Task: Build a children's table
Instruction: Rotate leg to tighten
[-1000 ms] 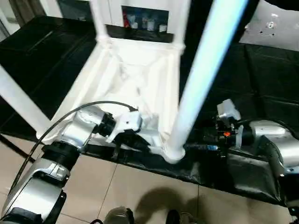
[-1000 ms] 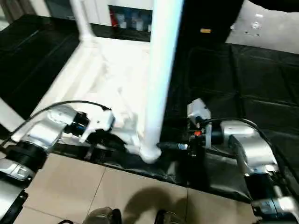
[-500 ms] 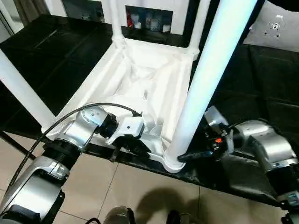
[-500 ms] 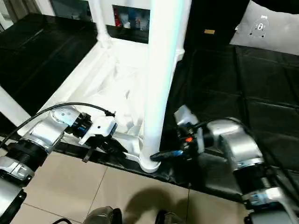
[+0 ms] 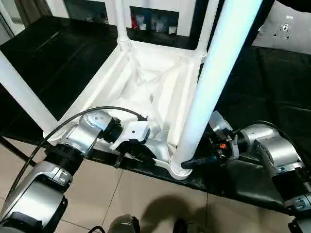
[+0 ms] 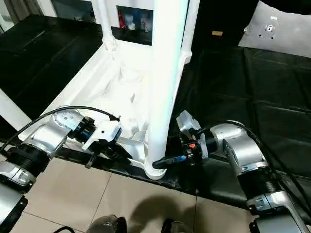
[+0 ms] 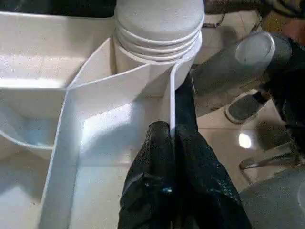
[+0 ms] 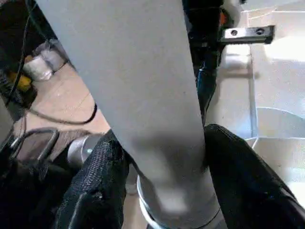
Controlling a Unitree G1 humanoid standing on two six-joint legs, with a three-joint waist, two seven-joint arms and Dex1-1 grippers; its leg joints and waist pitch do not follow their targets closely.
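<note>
**Right gripper closes in around the near leg's base**

Nearest: the right gripper (image 6: 167, 161) has moved in from the side over the last second. A second ago it stood off beside the near leg (image 5: 209, 92), fingers wide; now its two black fingers (image 8: 97, 186) sit one on each side of the leg just above the socket, narrowed to about the leg's width. In the right wrist view both pads look pressed to the white shaft, so I read this as a grasp taken or nearly taken. The closing may not have finished.

The left gripper (image 5: 138, 150) has kept its place. Its fingers (image 7: 159, 157) are pinched together on a thin rib of the table top's underside, right beside the corner socket (image 7: 159, 36), steadying the top.

Table top (image 5: 121, 73): upside down on black mats (image 5: 272, 97), ribbed underside up, near edge at the mat's front border above the tiled floor (image 5: 136, 194). Near leg upright in the near right socket. Further off, two more legs (image 5: 121, 22) stand in the far sockets, and another leg (image 5: 22, 99) slants at the left. Behind, a cabinet (image 5: 150, 17) with small items.

Judgement: with the top held and the leg clasped, the likely next step is seating or twisting this leg home. Risk: the leg tipping if pushed off-axis.
</note>
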